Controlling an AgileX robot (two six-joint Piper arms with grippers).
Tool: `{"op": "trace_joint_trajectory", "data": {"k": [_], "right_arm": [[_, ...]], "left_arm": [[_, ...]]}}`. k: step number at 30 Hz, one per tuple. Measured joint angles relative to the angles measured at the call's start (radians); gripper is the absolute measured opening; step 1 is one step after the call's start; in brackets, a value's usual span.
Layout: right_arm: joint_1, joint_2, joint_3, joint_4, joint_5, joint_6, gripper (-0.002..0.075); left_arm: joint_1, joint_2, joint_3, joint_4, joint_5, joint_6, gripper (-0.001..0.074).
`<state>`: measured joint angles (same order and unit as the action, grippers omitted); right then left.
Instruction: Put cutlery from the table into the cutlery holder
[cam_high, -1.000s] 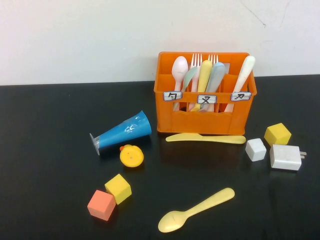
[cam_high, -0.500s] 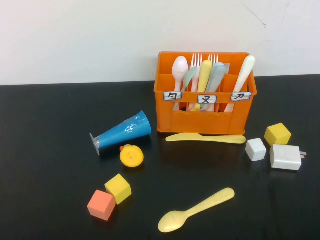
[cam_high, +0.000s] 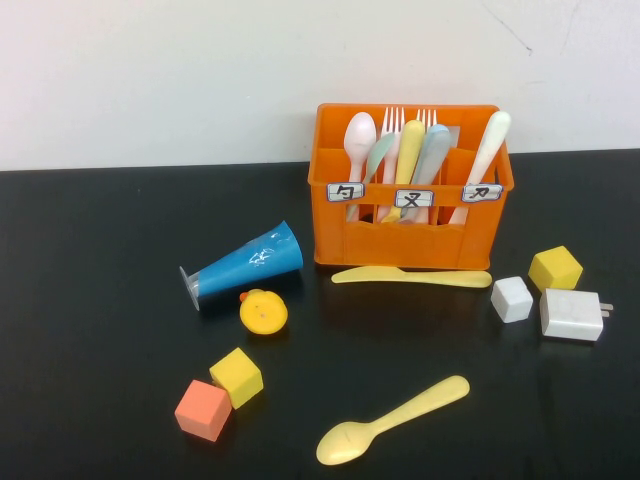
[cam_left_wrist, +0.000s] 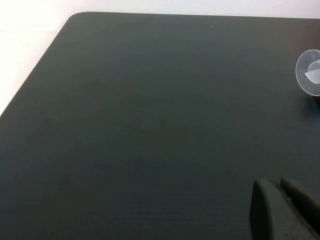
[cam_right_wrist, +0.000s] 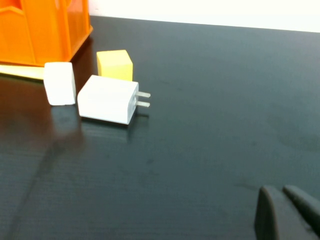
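High view showed nothing moved since before: yellow spoon (cam_high: 391, 420) and yellow knife (cam_high: 411, 277) lay on the table (cam_high: 90, 340), knife just before the cutlery holder (cam_high: 412, 187). Left gripper (cam_left_wrist: 287, 210) and right gripper (cam_right_wrist: 290, 212) hung low over bare table at their own sides; both were shut and empty.

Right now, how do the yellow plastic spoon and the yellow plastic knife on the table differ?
The yellow plastic spoon lies diagonally near the front edge of the black table, well away from the orange crate-like cutlery holder; the yellow plastic knife lies crosswise right along the holder's front. The spoon ends in an oval bowl; the knife is a flat, slim strip. Both lie flat outside the holder. The left gripper and right gripper hang above bare table.
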<state>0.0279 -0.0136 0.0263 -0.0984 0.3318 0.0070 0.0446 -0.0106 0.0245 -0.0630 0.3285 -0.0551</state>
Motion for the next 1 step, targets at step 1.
{"op": "trace_joint_trajectory", "data": {"k": [1], "right_arm": [[0.000,0.000,0.000,0.000,0.000,0.000,-0.0004]], "left_arm": [[0.000,0.000,0.000,0.000,0.000,0.000,0.0000]]}}
